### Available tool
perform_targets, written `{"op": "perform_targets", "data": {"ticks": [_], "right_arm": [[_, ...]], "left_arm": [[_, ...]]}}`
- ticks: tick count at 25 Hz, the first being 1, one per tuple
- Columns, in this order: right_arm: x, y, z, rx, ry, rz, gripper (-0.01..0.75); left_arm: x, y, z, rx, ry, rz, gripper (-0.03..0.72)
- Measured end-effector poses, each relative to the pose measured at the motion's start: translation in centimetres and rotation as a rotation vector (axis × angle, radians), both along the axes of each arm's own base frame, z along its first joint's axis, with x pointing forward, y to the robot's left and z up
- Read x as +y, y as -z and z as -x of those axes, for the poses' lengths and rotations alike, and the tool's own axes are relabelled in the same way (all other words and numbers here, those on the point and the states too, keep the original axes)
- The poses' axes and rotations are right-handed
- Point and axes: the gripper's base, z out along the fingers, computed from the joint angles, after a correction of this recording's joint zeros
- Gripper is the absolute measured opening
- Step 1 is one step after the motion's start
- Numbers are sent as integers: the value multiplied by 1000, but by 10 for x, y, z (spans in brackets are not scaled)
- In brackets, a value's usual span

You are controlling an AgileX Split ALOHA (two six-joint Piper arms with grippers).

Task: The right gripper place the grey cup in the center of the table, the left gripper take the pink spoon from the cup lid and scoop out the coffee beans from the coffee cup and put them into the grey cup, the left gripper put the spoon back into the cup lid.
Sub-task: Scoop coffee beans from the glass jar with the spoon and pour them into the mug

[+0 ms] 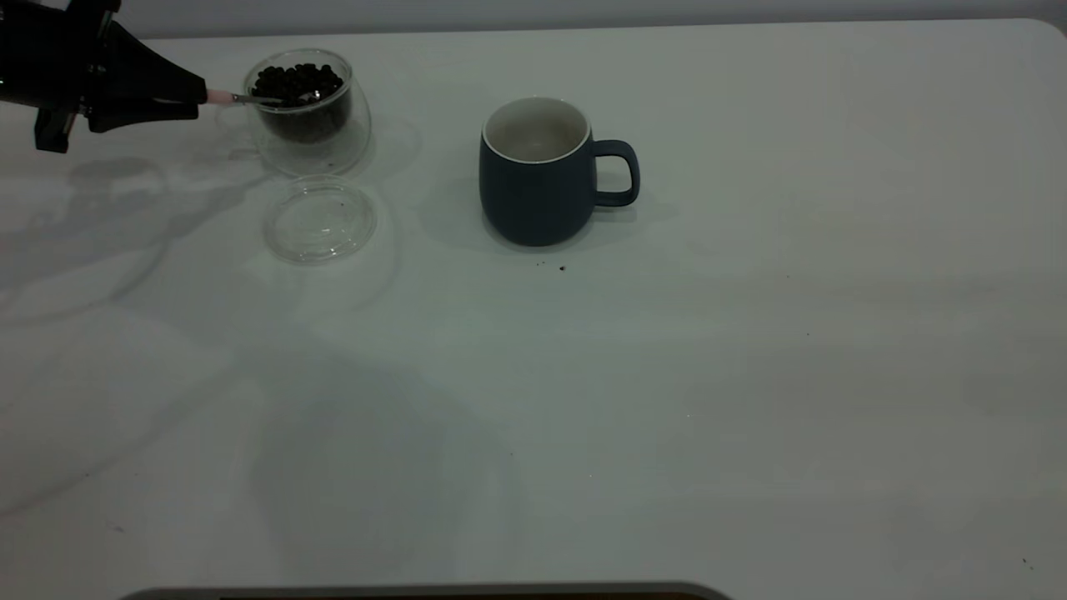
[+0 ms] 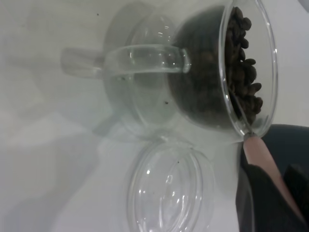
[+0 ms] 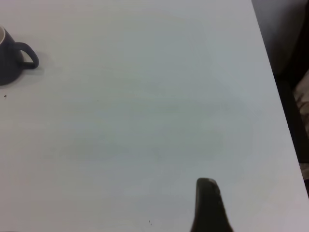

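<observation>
My left gripper [image 1: 198,94] at the far left of the table [image 1: 750,375] is shut on the pink spoon [image 1: 220,97]. The spoon's metal bowl reaches over the rim into the coffee beans [image 1: 296,82] in the clear coffee cup [image 1: 310,112]. In the left wrist view the pink handle [image 2: 258,152] runs from my gripper [image 2: 277,181] to the cup's rim [image 2: 145,87], with beans [image 2: 241,72] inside. The cup lid [image 1: 321,219] lies empty in front of the cup and also shows in the left wrist view [image 2: 169,188]. The grey cup [image 1: 538,175] stands upright mid-table, handle to the right. My right gripper [image 3: 208,205] hovers over bare table, far from the grey cup [image 3: 7,60].
A few dark specks [image 1: 561,268] lie just in front of the grey cup. The table's right edge [image 3: 270,72] shows in the right wrist view, with dark floor beyond. A wide stretch of white tabletop lies in front of and to the right of the cups.
</observation>
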Motion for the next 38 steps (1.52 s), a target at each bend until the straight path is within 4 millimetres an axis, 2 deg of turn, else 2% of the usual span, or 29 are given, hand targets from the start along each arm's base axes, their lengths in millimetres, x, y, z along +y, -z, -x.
{"op": "perform_targets", "data": {"ticks": [6,11,24,28,38], "right_arm": [[0,0,0,0,0,0,531],[0,0,0,0,0,0,531],[0,1,1,10,0,0,531],[0,1,1,11,0,0,531],[0,1,1,11,0,0,531]], "left_arm": [[3,-2,-2,-5,-40,37,126],[14,-3,0,4,-69,64,126],[29,-8,9,14,-53,183,126],[27,-4,13,30,-28,227,126],[22,-9,17,29,41,320,126]]}}
